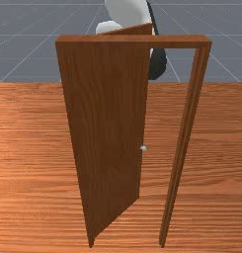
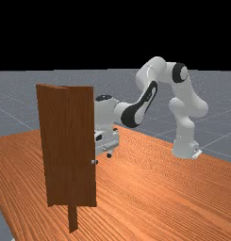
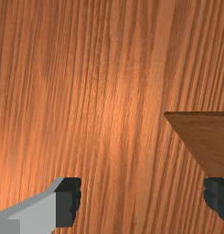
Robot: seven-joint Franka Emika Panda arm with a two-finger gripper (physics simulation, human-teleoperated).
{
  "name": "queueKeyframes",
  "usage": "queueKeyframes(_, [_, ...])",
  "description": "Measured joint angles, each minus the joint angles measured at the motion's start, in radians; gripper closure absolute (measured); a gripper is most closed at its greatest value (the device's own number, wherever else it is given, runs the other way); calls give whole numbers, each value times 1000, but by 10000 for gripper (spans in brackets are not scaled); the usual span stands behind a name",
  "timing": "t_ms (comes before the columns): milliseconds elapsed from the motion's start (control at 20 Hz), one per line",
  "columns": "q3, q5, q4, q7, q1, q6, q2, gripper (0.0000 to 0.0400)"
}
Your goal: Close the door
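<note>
Door (image 1: 107, 123) hangs open in its frame (image 1: 132, 42); in the far view it hides some of the claw (image 2: 103, 158), whose fingers (image 3: 67, 201) are wide apart

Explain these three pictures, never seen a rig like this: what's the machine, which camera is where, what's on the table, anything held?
The machine is a simulated robot arm with a two-finger gripper. The front view faces it across the table; the far view stands farther off; the wrist view looks down from its hand. On the table stands a door frame with a door swung open toward the arm's side, a small pale knob by its free edge. The gripper is open and holds nothing.
</note>
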Motion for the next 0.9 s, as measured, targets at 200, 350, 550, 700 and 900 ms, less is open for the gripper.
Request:
queueKeyframes(200, [10,-11,28,128,81,-15,13,0])
queueKeyframes(350, [11,-11,44,204,121,-26,22,0])
queueKeyframes(550, [-26,18,38,363,133,-31,19,0])
queueKeyframes(700, [-39,26,24,325,92,-23,11,0])
queueKeyframes(900, [-17,8,15,158,50,-11,6,0])
